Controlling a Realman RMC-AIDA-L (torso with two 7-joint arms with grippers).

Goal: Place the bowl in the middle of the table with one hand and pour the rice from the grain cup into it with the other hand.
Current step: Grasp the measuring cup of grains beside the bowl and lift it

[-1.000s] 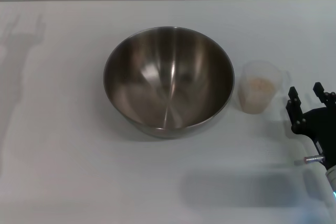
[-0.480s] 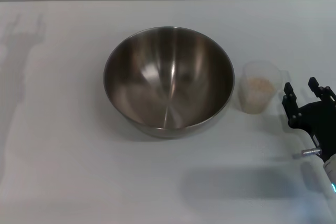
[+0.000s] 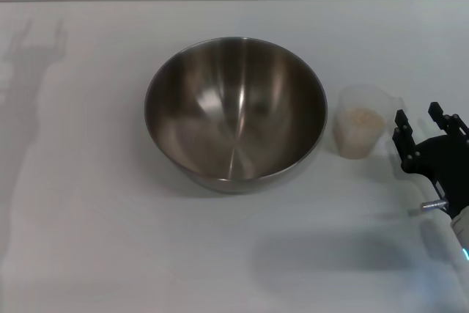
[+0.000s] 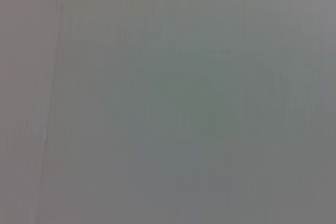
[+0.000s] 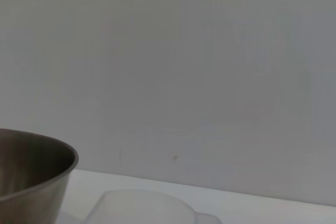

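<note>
The steel bowl (image 3: 235, 111) stands upright and empty in the middle of the white table (image 3: 95, 218). The clear grain cup (image 3: 360, 122) with pale rice (image 3: 360, 118) inside stands just right of the bowl, a small gap between them. My right gripper (image 3: 423, 122) is open, low over the table to the right of the cup, its black fingers (image 3: 401, 124) apart and not touching the cup. The right wrist view shows the bowl's rim (image 5: 31, 174) and the cup's rim (image 5: 142, 205). My left gripper is out of view; only its shadow falls on the table's far left.
A pale wall (image 5: 173, 66) rises behind the table's far edge. The left wrist view shows only a blank grey surface.
My right gripper has moved a little up the view and left, closer to the cup's handle side. The bowl and cup have not moved.
</note>
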